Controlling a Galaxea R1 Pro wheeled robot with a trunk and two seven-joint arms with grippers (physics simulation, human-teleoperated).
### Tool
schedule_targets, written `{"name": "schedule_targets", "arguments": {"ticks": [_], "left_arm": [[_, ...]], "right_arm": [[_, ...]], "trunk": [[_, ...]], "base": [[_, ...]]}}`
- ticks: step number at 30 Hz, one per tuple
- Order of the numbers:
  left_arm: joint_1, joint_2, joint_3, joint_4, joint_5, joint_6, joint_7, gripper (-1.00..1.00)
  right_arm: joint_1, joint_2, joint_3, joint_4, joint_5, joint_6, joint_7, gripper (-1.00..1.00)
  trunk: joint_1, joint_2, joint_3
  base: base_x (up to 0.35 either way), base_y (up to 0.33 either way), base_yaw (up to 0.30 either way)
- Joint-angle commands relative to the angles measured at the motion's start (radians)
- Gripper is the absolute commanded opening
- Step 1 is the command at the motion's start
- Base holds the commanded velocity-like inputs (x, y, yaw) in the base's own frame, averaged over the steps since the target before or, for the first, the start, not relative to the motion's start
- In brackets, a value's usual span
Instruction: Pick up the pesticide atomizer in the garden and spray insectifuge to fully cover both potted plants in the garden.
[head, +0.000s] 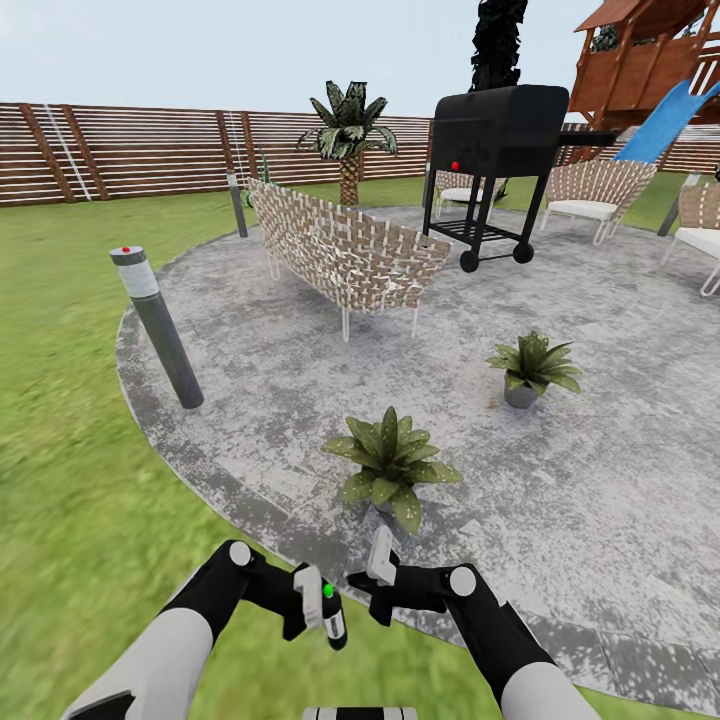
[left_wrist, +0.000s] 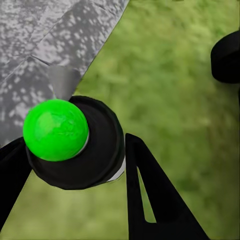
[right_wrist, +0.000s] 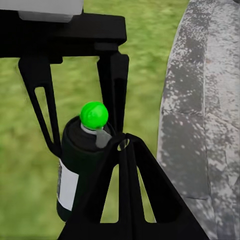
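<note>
- From the head camera I see my left gripper (head: 318, 610) pinching the pesticide atomizer (head: 333, 616), a dark bottle with a white label and a green spot on top. It hangs over the lawn (head: 70, 480), just beside the edge of the patio (head: 600, 480).
- My right gripper (head: 372, 585) is just beside the atomizer; here I cannot tell how its fingers stand.
- The nearer potted plant (head: 390, 462) stands on the patio close beyond both grippers. The second potted plant (head: 533, 368) is further in on the patio, apart from the first.
- A grey bollard lamp (head: 158, 325) stands at the patio edge; a woven sofa (head: 340, 250) and a black grill (head: 495, 160) are behind the plants.
- In the left wrist camera the black fingers (left_wrist: 150, 190) press both sides of the bottle (left_wrist: 80, 145).
- In the right wrist camera the right gripper's fingers (right_wrist: 125, 195) are pressed together, nothing between them, with the atomizer (right_wrist: 82, 165) right behind.
</note>
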Motion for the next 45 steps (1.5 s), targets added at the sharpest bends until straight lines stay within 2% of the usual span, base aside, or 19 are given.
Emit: {"name": "schedule_targets", "arguments": {"ticks": [1, 15, 24, 31, 45], "left_arm": [[-0.001, -0.002, 0.008, -0.001, -0.007, -0.009, -0.003, -1.00], [0.002, -0.021, 0.010, -0.001, -0.005, -0.007, 0.009, -1.00], [0.002, -0.021, 0.010, -0.001, -0.004, -0.007, 0.014, -1.00], [0.002, -0.021, 0.010, -0.002, 0.038, -0.007, 0.017, -1.00], [0.002, -0.028, 0.011, -0.001, 0.043, -0.007, 0.017, -1.00]], "right_arm": [[0.000, 0.000, -0.001, -0.001, 0.008, -0.005, 0.001, -1.00], [0.000, -0.001, -0.003, 0.000, 0.008, -0.005, 0.001, -1.00], [0.000, -0.001, -0.003, 0.000, 0.008, -0.005, -0.001, -1.00], [-0.001, -0.001, -0.003, 0.000, 0.008, -0.005, -0.001, -1.00], [0.000, -0.001, -0.003, 0.002, 0.008, -0.005, -0.001, -1.00]], "trunk": [[0.000, 0.000, -0.001], [0.000, 0.000, -0.001], [0.000, 0.000, -0.001], [0.000, 0.000, -0.001], [0.000, 0.000, -0.001]], "base": [[0.000, 0.000, 0.000], [0.000, 0.000, 0.000], [0.000, 0.000, 0.000], [0.000, 0.000, 0.000], [0.000, 0.000, 0.000]]}}
